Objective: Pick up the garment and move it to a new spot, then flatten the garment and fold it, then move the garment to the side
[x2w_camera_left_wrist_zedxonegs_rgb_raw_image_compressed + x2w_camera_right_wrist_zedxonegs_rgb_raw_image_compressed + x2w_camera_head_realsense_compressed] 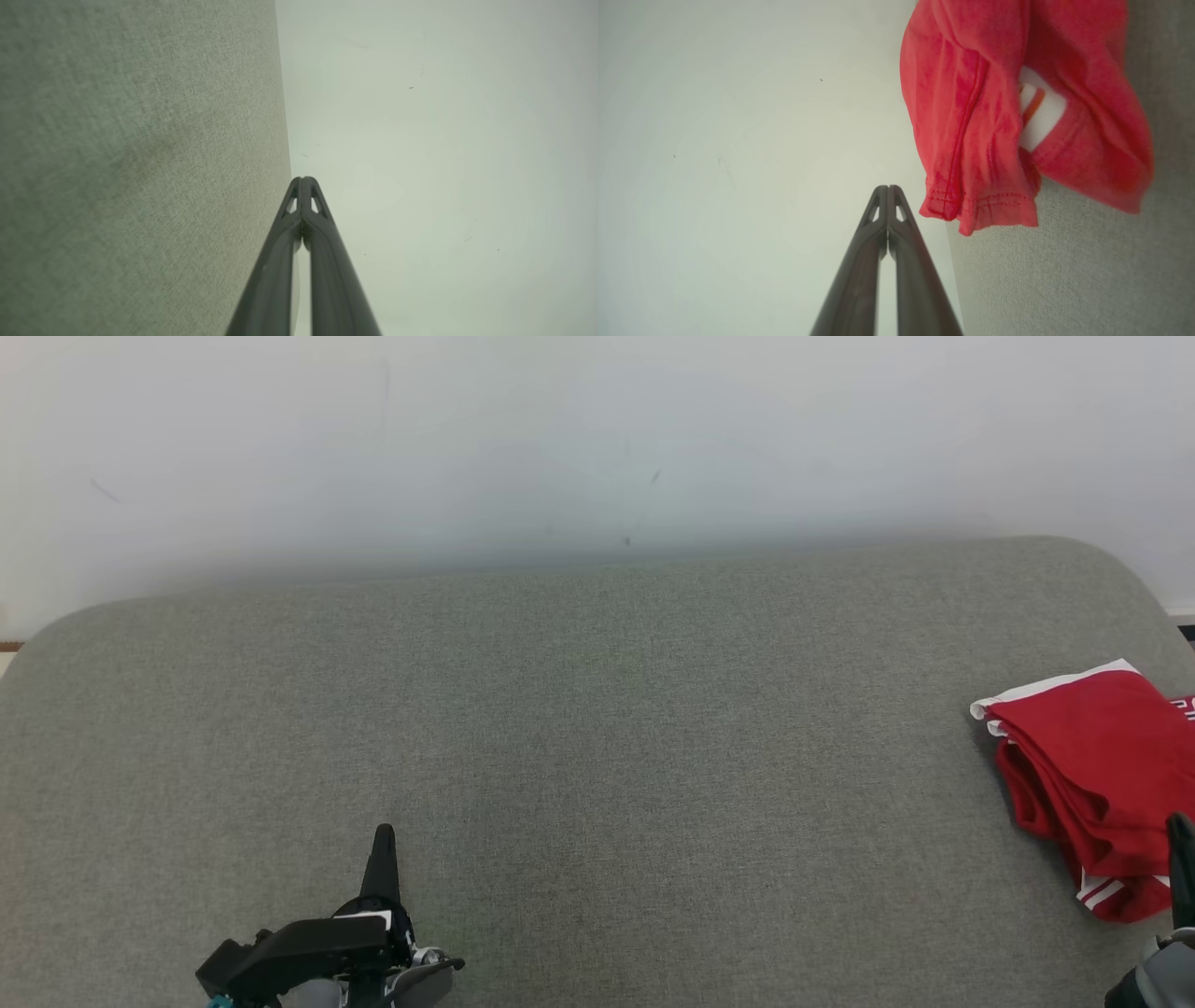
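Note:
The garment (1092,761) is red with white trim and stripes, folded into a loose bundle at the right edge of the grey cushioned surface (597,728). In the right wrist view the garment (999,116) lies close to the right of my right gripper (888,187), whose fingers are pressed together and hold nothing. My right gripper (1180,821) shows at the lower right, just in front of the bundle. My left gripper (384,831) stands at the lower left, far from the garment, fingers together and empty; the left wrist view shows my left gripper (302,179) shut too.
A pale wall (597,439) rises behind the grey surface. The surface's rounded far corners show at left and right. Its right edge runs close by the garment.

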`<state>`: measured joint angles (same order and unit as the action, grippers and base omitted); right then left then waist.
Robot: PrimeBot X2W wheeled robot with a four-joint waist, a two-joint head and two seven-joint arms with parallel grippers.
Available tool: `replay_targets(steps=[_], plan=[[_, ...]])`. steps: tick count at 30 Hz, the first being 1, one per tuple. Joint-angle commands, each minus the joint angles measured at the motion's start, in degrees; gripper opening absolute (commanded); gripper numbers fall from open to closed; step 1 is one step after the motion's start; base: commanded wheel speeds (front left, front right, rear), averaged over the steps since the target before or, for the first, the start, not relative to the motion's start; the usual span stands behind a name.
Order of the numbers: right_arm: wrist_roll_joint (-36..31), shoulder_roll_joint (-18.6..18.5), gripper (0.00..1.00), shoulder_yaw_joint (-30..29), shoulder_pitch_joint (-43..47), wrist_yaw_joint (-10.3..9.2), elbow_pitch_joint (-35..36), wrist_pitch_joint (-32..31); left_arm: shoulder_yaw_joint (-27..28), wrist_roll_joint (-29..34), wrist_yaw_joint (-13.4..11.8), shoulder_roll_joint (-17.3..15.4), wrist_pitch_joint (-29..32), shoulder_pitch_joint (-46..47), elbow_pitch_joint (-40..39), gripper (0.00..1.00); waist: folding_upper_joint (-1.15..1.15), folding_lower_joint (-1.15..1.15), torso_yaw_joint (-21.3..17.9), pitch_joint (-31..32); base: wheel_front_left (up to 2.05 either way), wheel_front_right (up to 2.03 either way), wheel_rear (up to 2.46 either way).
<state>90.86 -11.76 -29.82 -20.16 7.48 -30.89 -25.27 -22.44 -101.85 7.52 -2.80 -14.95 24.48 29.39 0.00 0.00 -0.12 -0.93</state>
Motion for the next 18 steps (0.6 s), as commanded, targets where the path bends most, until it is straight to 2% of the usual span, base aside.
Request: replay_targets(steps=[1, 18], plan=[[-0.2, 0.1, 0.00, -0.1, -0.1, 0.02, -0.2, -0.3, 0.0, -0.3, 0.2, 0.0, -0.1, 0.2, 0.2, 0.00, 0.00, 0.00, 0.0, 0.0, 0.00, 0.00, 0.00], [-0.6, 0.3, 0.00, -0.5, -0.2, 0.02, -0.2, -0.5, 0.0, -0.3, 0.2, 0.0, -0.1, 0.2, 0.2, 0.00, 0.00, 0.00, 0.0, 0.0, 0.00, 0.00, 0.00]])
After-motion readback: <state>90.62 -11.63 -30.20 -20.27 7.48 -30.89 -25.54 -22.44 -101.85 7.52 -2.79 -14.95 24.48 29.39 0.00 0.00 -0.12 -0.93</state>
